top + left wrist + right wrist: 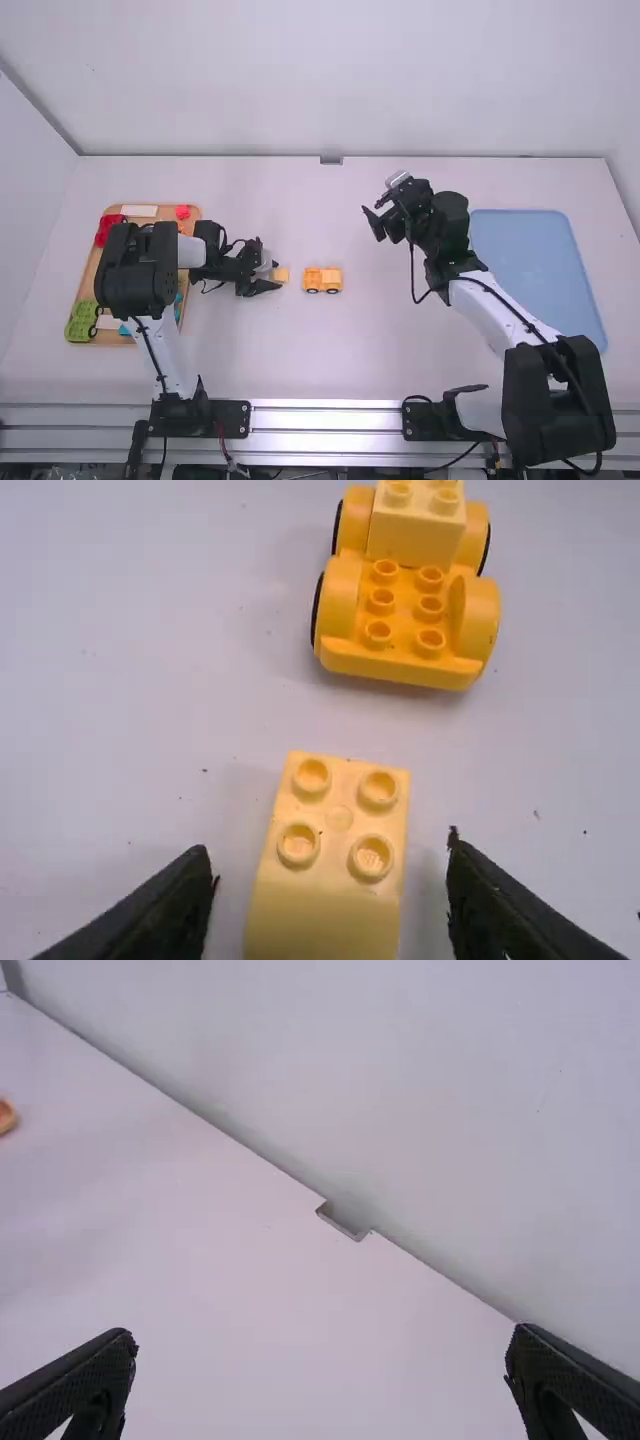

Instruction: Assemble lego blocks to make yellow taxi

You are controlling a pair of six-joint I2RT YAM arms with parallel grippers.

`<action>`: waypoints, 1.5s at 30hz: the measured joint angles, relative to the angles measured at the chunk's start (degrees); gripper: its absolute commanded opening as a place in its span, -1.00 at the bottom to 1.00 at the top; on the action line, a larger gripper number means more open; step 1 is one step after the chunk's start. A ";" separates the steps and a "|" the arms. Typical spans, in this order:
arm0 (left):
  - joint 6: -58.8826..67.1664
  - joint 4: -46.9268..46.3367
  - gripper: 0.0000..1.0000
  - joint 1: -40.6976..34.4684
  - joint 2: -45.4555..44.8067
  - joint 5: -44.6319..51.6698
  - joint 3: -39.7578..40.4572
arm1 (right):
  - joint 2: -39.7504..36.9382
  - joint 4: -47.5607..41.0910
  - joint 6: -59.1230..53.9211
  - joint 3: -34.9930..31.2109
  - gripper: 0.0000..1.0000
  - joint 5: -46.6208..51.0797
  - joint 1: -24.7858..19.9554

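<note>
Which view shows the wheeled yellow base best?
The left wrist view: the base shows studs and wheels close up, though cropped. The high view has it whole but small; the right wrist view, an orange fragment, possibly it.

Between the spread fingers of the left gripper, a pale yellow two-by-two toy block is seen with its four round studs facing up. It is touched by neither finger, a gap being left on each side (its near end is cut off by the view's edge). Farther from the gripper, well apart from that block, a deeper yellow wheeled vehicle base is shown on the white table. Six studs are left exposed on it, and rounded fenders are edged by black tyres. Across its farther part, another pale yellow block is mounted, studs up.
</note>
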 measured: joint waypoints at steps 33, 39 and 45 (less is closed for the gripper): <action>-0.31 -12.11 -0.81 -2.78 -15.56 -3.52 0.85 | 5.51 -11.21 -17.00 -0.02 0.97 -25.64 -4.35; -0.33 -10.95 -0.84 -10.10 -20.81 -6.10 0.11 | 18.16 -8.46 -25.68 -0.02 0.97 -38.38 -4.33; -2.45 -7.67 -0.91 -13.31 -20.70 -6.58 -1.05 | 24.55 -7.98 -33.42 -0.07 0.97 -42.91 -1.88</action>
